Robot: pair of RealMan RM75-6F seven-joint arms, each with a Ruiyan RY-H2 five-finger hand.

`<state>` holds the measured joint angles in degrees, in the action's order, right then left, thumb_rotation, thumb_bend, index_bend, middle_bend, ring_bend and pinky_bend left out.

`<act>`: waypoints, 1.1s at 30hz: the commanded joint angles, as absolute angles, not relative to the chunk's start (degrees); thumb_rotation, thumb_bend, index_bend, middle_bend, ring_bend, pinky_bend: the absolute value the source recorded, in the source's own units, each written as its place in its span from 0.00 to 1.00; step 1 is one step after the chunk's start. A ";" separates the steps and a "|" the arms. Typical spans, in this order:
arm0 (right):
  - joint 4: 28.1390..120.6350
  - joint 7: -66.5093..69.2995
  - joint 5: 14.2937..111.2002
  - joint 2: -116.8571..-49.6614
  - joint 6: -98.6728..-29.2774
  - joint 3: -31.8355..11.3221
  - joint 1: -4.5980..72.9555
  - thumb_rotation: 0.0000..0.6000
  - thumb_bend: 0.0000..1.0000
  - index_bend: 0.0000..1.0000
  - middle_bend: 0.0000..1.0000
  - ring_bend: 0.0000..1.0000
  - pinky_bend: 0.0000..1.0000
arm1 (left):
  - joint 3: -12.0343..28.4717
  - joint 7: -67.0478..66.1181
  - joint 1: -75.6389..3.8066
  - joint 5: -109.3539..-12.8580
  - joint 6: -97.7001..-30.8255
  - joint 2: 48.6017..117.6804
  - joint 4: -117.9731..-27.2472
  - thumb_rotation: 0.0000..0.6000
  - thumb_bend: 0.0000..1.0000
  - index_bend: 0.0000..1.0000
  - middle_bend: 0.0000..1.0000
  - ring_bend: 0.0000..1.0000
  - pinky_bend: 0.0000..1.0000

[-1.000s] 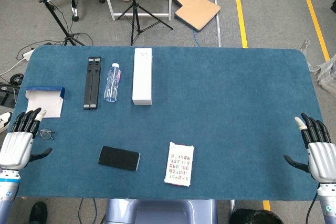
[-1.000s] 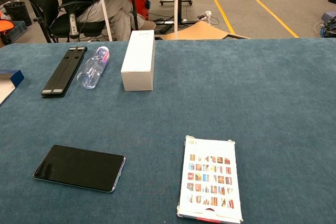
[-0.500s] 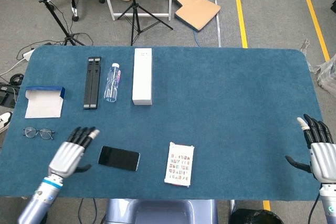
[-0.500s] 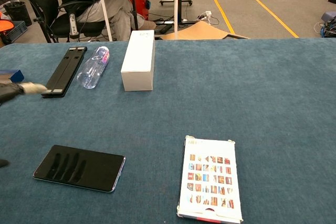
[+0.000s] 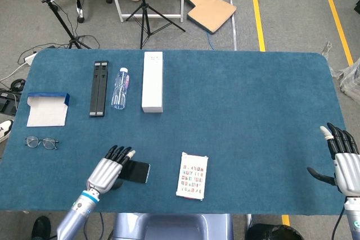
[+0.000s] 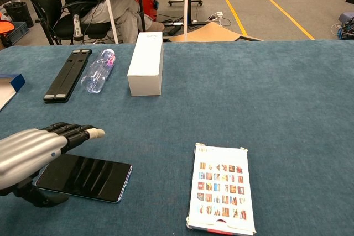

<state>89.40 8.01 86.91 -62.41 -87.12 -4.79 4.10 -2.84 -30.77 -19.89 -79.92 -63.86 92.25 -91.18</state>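
Observation:
My left hand (image 5: 108, 170) (image 6: 33, 153) hovers over the left part of a black phone (image 5: 136, 171) (image 6: 91, 176) lying near the table's front edge, fingers stretched forward and apart, holding nothing. The phone's screen mirrors the fingers. Whether the hand touches the phone I cannot tell. My right hand (image 5: 344, 160) stays at the table's right front edge, fingers spread, empty; the chest view does not show it. A printed card pack (image 5: 192, 175) (image 6: 222, 188) lies right of the phone.
At the back left lie a black folded stand (image 5: 99, 88) (image 6: 67, 74), a clear water bottle (image 5: 120, 88) (image 6: 98, 70) and a long white box (image 5: 152, 81) (image 6: 146, 62). An open blue-and-white box (image 5: 48, 108) and glasses (image 5: 41, 142) sit at the left edge.
My left hand has swept from the table's left edge rightward, past the glasses, to above the phone. The right hand has barely moved.

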 commanded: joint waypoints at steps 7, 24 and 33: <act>89.33 8.32 86.76 -62.34 -86.92 -4.83 4.12 1.00 0.00 0.00 0.00 0.00 0.00 | -2.90 -30.16 -20.56 -79.07 -62.71 93.98 -89.20 1.00 0.28 0.00 0.00 0.00 0.00; 89.20 8.22 86.62 -62.47 -86.35 -4.73 4.29 1.00 0.00 0.01 0.00 0.00 0.00 | -2.67 -31.02 -21.63 -77.25 -61.11 95.92 -86.14 1.00 0.33 0.00 0.00 0.00 0.00; 89.24 8.55 86.71 -62.45 -86.27 -4.69 4.33 1.00 0.00 0.01 0.00 0.00 0.00 | -5.11 -29.87 -21.11 -80.18 -62.27 94.50 -85.62 1.00 0.62 0.10 0.06 0.09 0.09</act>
<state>89.24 8.52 86.72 -62.45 -86.28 -4.69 4.33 -4.72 -30.13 -21.27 -79.69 -61.90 94.88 -85.61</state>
